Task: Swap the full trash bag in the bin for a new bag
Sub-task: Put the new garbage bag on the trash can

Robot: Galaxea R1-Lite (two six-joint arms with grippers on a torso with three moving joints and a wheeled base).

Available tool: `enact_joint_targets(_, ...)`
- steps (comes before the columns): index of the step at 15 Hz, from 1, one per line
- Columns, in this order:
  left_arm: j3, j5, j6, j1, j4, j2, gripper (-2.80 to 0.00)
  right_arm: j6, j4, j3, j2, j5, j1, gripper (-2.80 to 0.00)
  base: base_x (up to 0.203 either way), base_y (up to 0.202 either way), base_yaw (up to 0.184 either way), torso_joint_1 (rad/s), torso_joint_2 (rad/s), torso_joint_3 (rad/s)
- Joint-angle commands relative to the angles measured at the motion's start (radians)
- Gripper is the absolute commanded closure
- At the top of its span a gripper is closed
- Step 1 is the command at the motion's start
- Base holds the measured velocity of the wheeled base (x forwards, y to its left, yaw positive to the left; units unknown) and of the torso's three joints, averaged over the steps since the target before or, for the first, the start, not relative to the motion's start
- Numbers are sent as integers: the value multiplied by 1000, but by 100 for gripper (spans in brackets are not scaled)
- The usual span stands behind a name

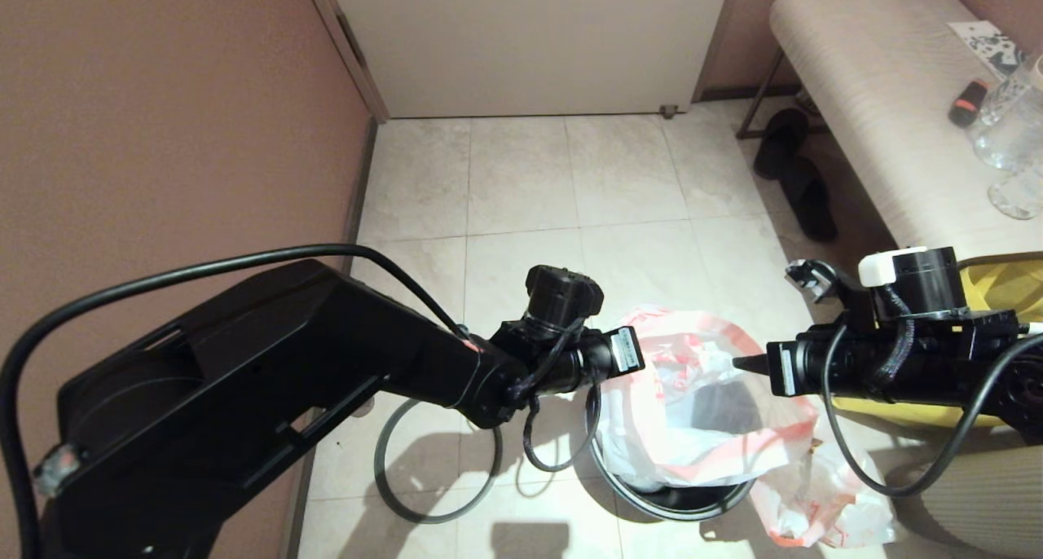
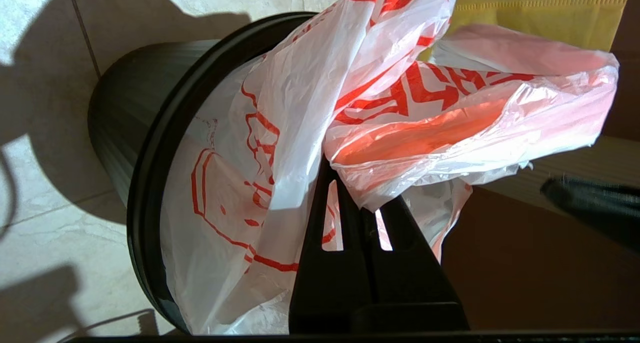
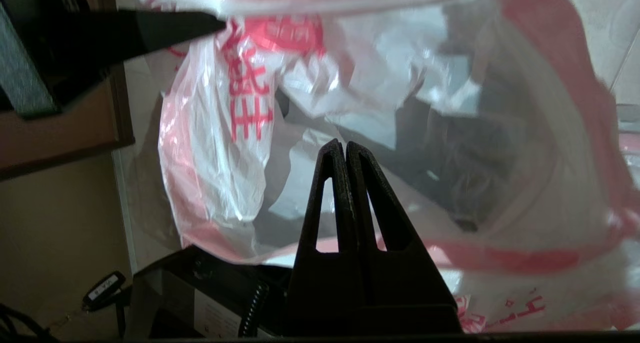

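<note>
Red print on the new bag: blocky characters, creased and seen from the reverse, none I can read. No brand or label legible anywhere else.

Head view: the bin sits lower centre of the frame on pale floor tiles, the new bag's mouth standing open above it, pink hem showing. The full trash bag lies on the floor at lower right, just beside the bin. A grey hoop lies flat on the tiles at lower centre-left, apart from the bin. A yellow tote is at the right edge.

My left gripper is at the bag's left edge in the head view. Left wrist view shows what the head view hides: my fingers pressed together with a fold of the pink hem bunched over the tips, the bag draping down inside the bin's black rim.

My right gripper comes in from the right. Right wrist view: fingers fully together, nothing between them, tips pointing into the open bag mouth; whether they touch the film I cannot tell. The left fingertip shows at upper left there.
</note>
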Motion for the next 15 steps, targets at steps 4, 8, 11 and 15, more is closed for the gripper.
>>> enact_joint_targets(4, -36, -2, -7, -3, -3, 50, 0, -36, 48, -3, 61, 8, 44, 0, 0, 0, 0, 0, 0, 0)
enact_joint_targets(8, -32, -3, -9, -4, -3, 35, 0, -2, -141, -6, 245, 44, 56, 0, 0, 0, 0, 0, 0, 0)
enact_joint_targets(11, -37, -3, -9, 3, -3, 41, 0, 6, -194, -87, 408, 51, 71, 0, 0, 0, 0, 0, 0, 0)
enact_joint_targets(15, -38, -6, -16, 12, -4, 41, 0, 11, -160, -258, 531, 48, 144, 0, 0, 0, 0, 0, 0, 0)
